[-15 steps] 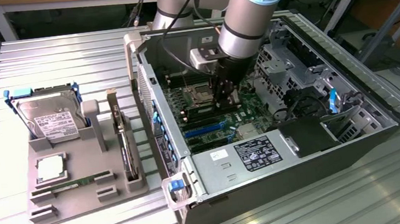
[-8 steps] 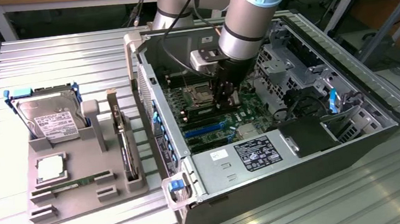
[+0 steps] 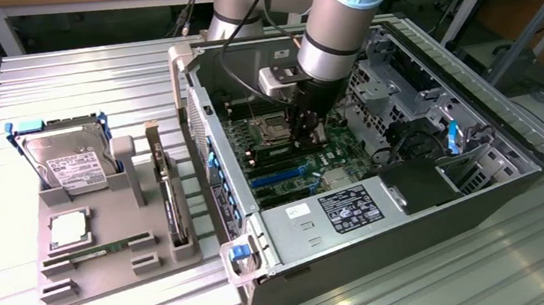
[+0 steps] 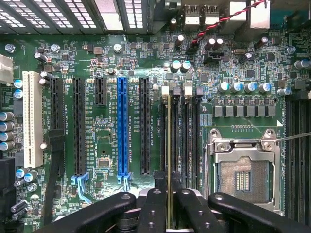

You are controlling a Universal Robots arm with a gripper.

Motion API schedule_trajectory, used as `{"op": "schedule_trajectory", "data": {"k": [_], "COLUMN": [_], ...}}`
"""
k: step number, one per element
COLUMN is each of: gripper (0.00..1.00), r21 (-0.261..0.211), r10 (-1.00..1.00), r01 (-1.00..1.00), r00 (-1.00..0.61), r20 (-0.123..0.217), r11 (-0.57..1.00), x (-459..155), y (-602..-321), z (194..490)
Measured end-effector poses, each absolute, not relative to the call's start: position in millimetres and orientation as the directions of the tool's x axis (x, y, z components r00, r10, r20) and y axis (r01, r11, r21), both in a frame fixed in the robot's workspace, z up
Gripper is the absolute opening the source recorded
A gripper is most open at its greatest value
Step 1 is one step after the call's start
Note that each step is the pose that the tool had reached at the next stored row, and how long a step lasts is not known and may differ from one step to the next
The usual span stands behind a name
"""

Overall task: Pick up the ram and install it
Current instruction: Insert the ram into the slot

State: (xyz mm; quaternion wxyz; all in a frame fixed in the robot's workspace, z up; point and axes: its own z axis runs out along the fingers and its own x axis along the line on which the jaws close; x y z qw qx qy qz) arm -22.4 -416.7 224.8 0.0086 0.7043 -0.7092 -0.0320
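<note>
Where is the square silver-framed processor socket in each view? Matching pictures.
Exterior view: the square silver-framed processor socket sits inside the grey computer case, just to the exterior view's left of the gripper.
Wrist view: the socket beside the black memory slots.
Shared landmark: the long blue expansion slot.

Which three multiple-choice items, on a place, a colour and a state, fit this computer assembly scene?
1. The open grey metal computer case has the black gripper: A beside it; B inside it, over the green motherboard; C high above it.
2. The long plastic slot between the black slots is: A red; B yellow; C blue.
3. The gripper is: A shut on the thin, long ram stick; B open; C shut on a screw.
Answers: B, case walls surround it; C, it looks blue; A, fingers clamp the stick.
</note>
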Motion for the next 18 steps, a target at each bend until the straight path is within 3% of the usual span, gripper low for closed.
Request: {"op": "schedule_trajectory", "data": {"k": [18], "gripper": [0.14], "r21": [0.048], "r10": [-0.999], "r01": [-0.999], "r00": [0.017], "r20": [-0.032], "r11": [-0.018], "x": [-17.7], "y": [-416.9], "z": [220.4]}}
